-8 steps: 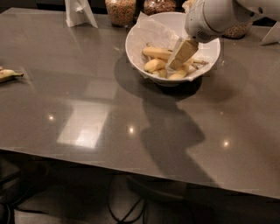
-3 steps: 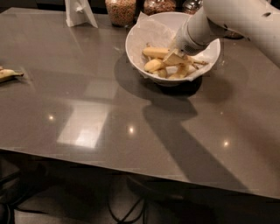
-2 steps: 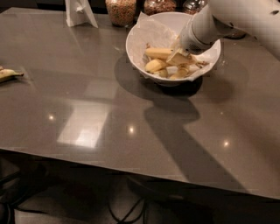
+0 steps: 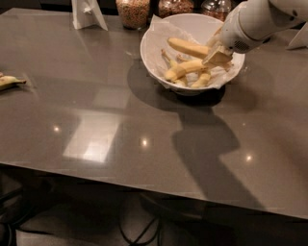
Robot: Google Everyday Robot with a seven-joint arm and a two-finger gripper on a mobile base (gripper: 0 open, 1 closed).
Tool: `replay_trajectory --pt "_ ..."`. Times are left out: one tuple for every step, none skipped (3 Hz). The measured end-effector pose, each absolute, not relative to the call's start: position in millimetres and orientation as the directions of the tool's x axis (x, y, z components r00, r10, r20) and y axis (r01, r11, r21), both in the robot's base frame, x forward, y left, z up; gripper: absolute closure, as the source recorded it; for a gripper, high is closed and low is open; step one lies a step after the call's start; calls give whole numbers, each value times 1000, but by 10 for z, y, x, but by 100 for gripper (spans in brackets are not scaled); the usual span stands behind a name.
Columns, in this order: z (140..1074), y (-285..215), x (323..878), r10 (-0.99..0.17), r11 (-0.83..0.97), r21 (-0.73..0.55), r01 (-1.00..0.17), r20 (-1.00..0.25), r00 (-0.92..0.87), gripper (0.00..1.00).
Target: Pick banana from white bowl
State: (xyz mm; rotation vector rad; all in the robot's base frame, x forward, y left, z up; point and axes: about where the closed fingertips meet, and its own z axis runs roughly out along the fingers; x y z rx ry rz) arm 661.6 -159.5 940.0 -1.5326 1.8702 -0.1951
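Note:
The white bowl [image 4: 153, 54] stands at the back right of the grey table, lined with crumpled white paper. My gripper [image 4: 216, 54] is over the bowl's right side, shut on the right end of the banana [image 4: 186, 47]. The banana is long, thick and nearly straight. It is held raised above the others and sticks out to the left. Smaller bananas [image 4: 184, 69] lie below it in the bowl. The white arm reaches in from the upper right.
A small lone banana [image 4: 9, 81] lies at the table's left edge. Glass jars of grain [image 4: 132, 11] stand behind the bowl. A white stand [image 4: 86, 13] is at the back left, and another white object [image 4: 299, 37] at the far right.
My gripper has risen from the pile in the bowl, and the long banana has come up with it, lifted clear of the others.

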Motion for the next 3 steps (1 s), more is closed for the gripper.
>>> replay_trajectory --pt "9576 -1702 6451 -905 280 -537 -796 -423 -33 100" --pt "9750 -1808 6196 -899 265 -537 -801 -437 -4 100" --pt "9989 -1823 5628 -898 214 -528 -822 -437 47 100"
